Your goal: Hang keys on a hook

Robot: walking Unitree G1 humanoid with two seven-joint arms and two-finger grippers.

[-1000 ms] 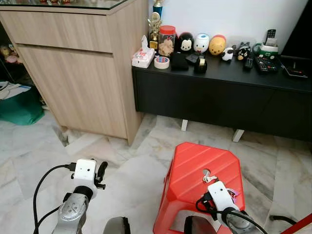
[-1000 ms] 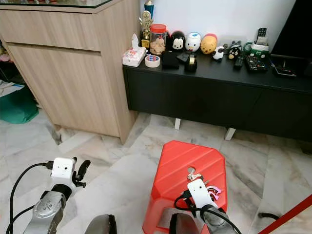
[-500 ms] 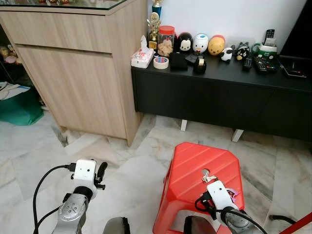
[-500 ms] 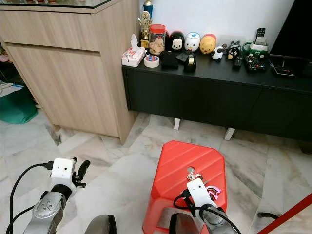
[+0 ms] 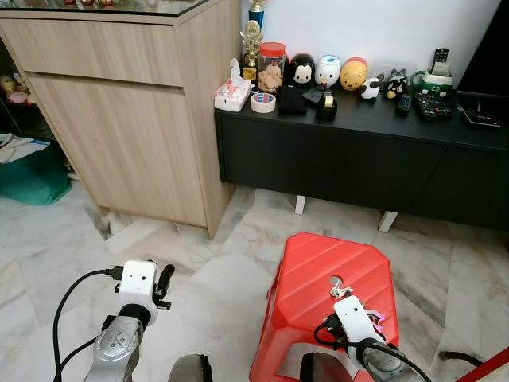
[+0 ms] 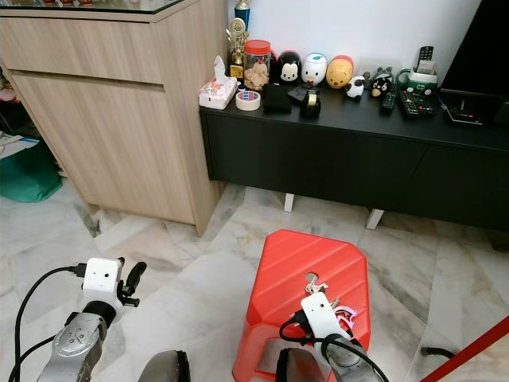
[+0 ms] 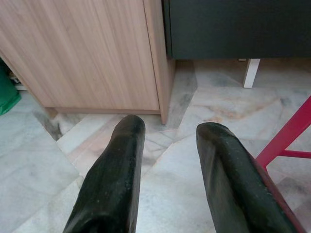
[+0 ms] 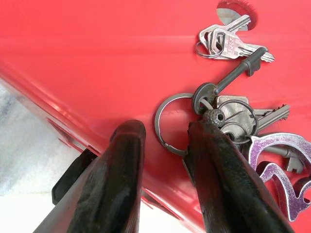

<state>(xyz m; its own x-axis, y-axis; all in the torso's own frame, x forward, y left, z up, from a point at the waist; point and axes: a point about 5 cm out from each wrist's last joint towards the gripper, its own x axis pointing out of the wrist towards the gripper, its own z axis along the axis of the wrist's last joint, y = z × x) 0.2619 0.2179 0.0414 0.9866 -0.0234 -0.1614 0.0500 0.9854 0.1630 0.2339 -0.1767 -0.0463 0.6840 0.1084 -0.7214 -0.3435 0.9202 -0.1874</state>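
The right gripper is nearly still over the red stool, fingers apart and empty around the big ring of the keys lying there. It seems to be lining up the pickup.

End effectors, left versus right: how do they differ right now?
The right end effector sits low over the red stool, its open fingers straddling the edge of the large key ring of the keys. The left end effector hangs over bare marble floor, facing the wooden cabinet, with nothing between its fingers. Both are open and hold nothing.
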